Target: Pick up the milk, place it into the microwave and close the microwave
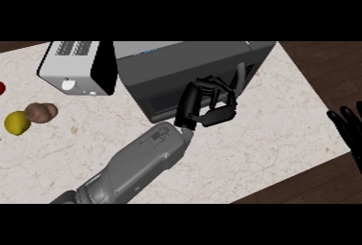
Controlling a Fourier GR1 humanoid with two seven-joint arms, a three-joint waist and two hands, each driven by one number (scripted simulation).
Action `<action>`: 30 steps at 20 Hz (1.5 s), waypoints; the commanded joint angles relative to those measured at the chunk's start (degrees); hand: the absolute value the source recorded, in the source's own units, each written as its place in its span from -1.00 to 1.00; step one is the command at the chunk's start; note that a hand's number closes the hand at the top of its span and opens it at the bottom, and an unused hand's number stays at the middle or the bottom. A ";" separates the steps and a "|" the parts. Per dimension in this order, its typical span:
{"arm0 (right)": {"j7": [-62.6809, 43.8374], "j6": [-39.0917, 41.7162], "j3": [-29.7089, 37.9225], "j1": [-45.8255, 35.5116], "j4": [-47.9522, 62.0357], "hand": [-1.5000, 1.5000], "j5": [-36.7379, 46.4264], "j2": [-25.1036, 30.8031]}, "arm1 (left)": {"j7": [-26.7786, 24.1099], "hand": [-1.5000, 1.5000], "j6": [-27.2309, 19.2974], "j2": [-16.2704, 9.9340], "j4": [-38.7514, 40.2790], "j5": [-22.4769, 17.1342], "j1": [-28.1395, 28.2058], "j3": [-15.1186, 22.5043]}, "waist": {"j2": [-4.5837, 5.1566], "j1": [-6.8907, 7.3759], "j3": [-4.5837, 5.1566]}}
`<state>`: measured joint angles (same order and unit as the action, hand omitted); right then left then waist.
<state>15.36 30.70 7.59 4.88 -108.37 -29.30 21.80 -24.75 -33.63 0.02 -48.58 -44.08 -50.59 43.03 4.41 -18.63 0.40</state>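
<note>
Microwave: we see the dark grey microwave (191,62) at twelve o'clock on the counter (268,129), its door (180,95) swung across the front; we cannot see inside it.
Milk: we cannot make out the milk anywhere; if it is in the microwave, the door and the hand hide it.
Toaster-like box: a white and black appliance (76,68) stands at ten o'clock, just beside the microwave.
Loose items: a yellow lemon (17,123) and a brown round item (41,112) lie touching at nine o'clock; a red thing (2,87) shows at the left edge above them.
Left hand: our left hand (205,103) sits near the centre, against the microwave door's front, its grey forearm (134,165) rising from seven o'clock.
Left fingers: the fingers (220,88) are curled, thumb tucked below; we see nothing held in them.
Right hand: our right hand (350,129) rests at three o'clock at the counter's edge, its fingers straight and spread, holding nothing.
</note>
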 commanded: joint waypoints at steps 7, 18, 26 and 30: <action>-2.33 0.30 0.75 -1.94 -1.79 -1.00 -3.31 2.03 | -4.73 1.00 0.95 -0.02 4.52 -4.22 -3.14 -1.64 | 0.76 -1.36 -0.13; -4.84 -0.31 1.62 -2.21 -2.70 -1.00 -6.76 3.41 | -9.08 1.00 2.01 -0.02 6.73 -7.18 -3.18 -1.19 | 1.00 -1.81 -0.16; -6.54 -0.88 2.96 -4.32 -3.13 -1.00 -8.90 5.36 | -11.05 1.00 1.15 -0.02 6.96 -9.12 -4.40 -0.64 | 1.09 -2.27 -0.18; -7.29 -1.09 3.08 -4.23 -3.39 -1.00 -10.01 5.68 | -11.87 1.00 1.81 -0.02 7.75 -9.90 -4.35 -0.13 | 1.09 -2.22 -0.23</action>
<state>8.78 29.77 10.36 0.81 -111.62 -38.39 26.94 -37.49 -33.19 0.02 -45.51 -52.85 -51.26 44.59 4.71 -20.33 0.11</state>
